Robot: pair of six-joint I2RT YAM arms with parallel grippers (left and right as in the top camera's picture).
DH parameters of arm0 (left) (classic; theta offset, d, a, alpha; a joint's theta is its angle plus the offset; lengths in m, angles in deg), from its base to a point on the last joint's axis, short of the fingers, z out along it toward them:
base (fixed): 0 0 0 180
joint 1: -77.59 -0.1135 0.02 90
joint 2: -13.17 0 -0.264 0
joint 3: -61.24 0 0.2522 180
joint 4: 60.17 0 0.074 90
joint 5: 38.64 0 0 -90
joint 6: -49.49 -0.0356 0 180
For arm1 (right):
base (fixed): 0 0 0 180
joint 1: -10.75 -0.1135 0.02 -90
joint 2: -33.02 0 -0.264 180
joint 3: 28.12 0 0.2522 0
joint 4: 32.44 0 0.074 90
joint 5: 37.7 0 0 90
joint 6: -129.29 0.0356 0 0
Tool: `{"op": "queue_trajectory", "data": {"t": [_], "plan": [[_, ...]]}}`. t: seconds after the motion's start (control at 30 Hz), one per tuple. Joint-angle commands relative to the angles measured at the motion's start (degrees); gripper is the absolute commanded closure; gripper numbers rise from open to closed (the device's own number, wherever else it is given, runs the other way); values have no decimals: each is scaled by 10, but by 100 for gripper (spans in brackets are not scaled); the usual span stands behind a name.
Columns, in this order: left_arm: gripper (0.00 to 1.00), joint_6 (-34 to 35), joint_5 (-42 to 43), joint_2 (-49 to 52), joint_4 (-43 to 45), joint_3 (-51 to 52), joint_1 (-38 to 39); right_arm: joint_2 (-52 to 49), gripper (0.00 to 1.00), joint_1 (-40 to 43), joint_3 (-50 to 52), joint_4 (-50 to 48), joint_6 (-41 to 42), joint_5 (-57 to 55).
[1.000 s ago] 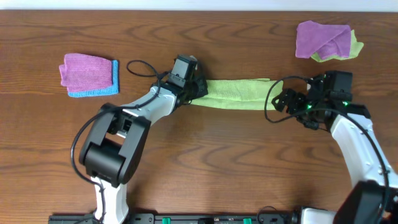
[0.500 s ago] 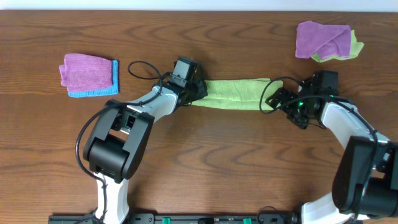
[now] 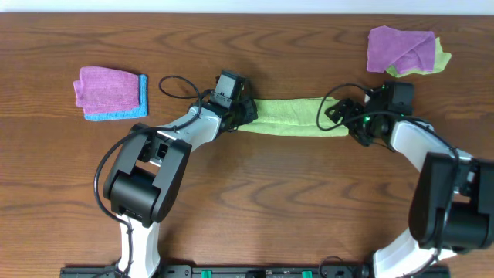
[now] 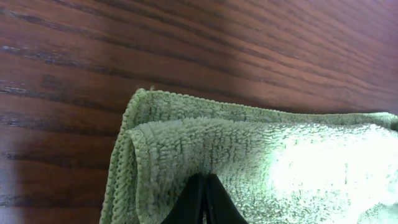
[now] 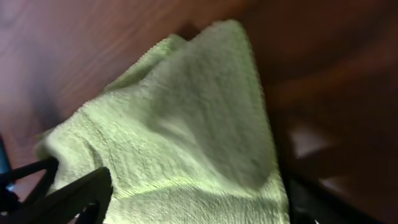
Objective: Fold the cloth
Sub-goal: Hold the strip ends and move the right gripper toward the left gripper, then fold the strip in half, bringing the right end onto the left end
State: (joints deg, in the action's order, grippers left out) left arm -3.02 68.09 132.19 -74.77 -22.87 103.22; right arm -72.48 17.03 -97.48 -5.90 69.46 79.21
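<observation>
The lime-green, soft microfibre cloth point(image 3: 289, 116) is lying as a long narrow band in the middle of the brown wooden tabletop point(image 3: 255, 208), reaching from one arm to the other. The left pincer point(image 3: 245, 113) is clenched on the band's left end; in its wrist view the black tips are meeting over the fluffy doubled edge. The right pincer point(image 3: 338, 117) is standing at the right end with its jaws apart, one on each side of the cloth's corner, not yet pinching it.

I judge that the step in hand is taking this right end for the next fold. To do it well, the right pincer should be closing on all layers together, well in from the edge, while the left one is holding firm, so that the band is not sliding or opening. After that, the lifted end should be travelling straight over to the left end, with the edges matching.
</observation>
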Motion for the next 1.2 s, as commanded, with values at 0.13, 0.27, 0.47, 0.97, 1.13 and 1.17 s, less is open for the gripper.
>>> {"op": "queue_trajectory", "data": {"t": [0.13, 0.27, 0.47, 0.97, 1.13, 1.17], "plan": [[94, -2, -13, 25, -26, -1, -2, -54, 56, -23, 17, -24, 28, -8], [94, -2, -13, 25, -26, -1, -3, -54, 90, -23, 17, -30, 26, -7], [94, -2, -13, 25, -38, -1, -10, -43, 99, -23, 7, -32, 3, 4], [94, -2, -15, 25, -47, -1, -13, 54, 99, -96, -8, -29, -4, 5], [94, -2, -13, 25, -47, -1, -13, 54, 99, -146, -31, -32, 1, 0], [94, -2, -11, 25, -47, -1, -13, 54, 99, -153, -35, -32, 3, -2]]}}
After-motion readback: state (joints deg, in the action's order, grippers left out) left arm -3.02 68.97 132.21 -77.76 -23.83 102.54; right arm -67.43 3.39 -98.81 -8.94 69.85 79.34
